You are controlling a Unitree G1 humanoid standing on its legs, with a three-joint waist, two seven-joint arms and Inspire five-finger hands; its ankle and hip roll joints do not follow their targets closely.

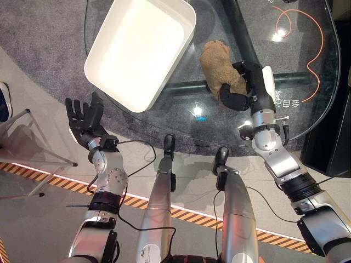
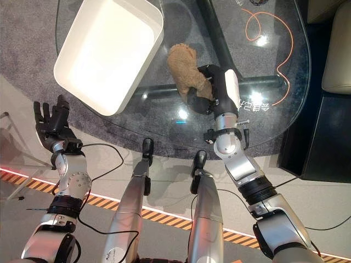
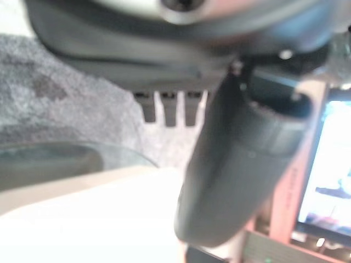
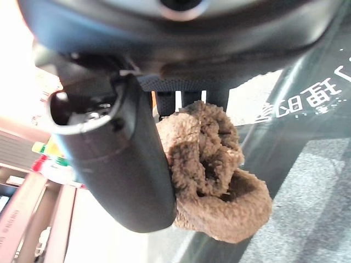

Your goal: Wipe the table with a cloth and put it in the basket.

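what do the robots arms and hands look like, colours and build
Both arms are silver-grey metal segments joined by black ringed bands, with rounded elbow housings. Each ends in a dark, nearly black hand with a white cover on its back. Small screws stick out at the right wrist.

White printed characters (image 1: pixel 289 101) on the glass table (image 1: pixel 219 22), just beside the right hand (image 1: pixel 249 82); not legible enough to read off with certainty.

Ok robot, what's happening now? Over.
Right hand shut on brown cloth, above glass table. Left hand open, moving, off table. White basket beside cloth, path clear.
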